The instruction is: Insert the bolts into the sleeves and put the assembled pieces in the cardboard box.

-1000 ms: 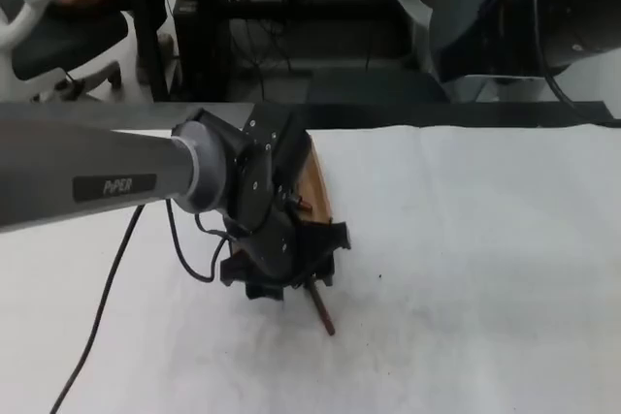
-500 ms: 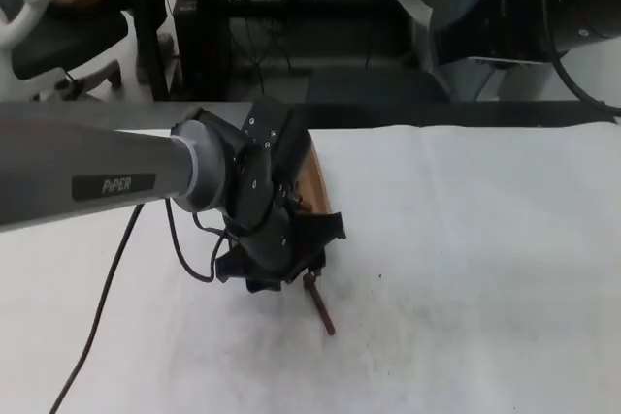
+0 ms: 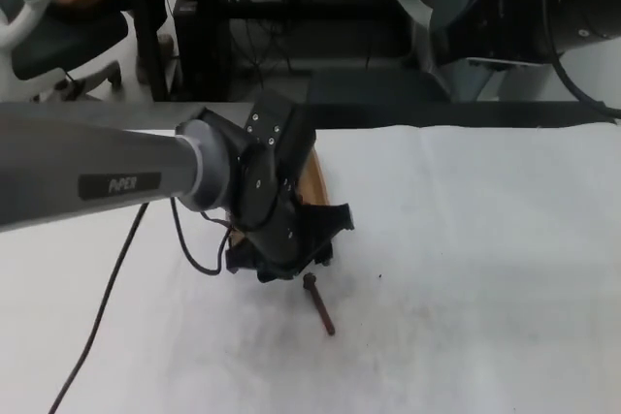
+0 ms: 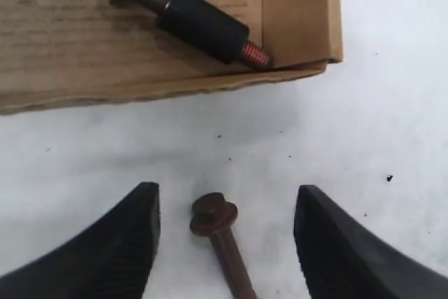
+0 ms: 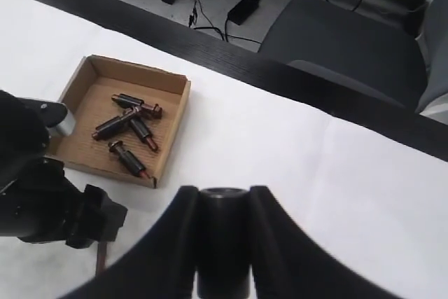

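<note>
Bolt [image 4: 215,216] lies beneath the downward-tilted, wide-spread left pincer [image 4: 225,199].

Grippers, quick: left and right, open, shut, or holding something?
Left gripper: open, fingers either side of the loose bolt, not gripping it.
Right gripper: shut on a black sleeve.

Count: cardboard box [image 5: 176,124], 1. Assembled pieces [image 5: 127,157] (bolt in sleeve) inside it, 4 countable in right wrist view. Loose bolt [image 4: 225,253] on counter, 1. Empty sleeve [image 5: 222,243], 1.
</note>
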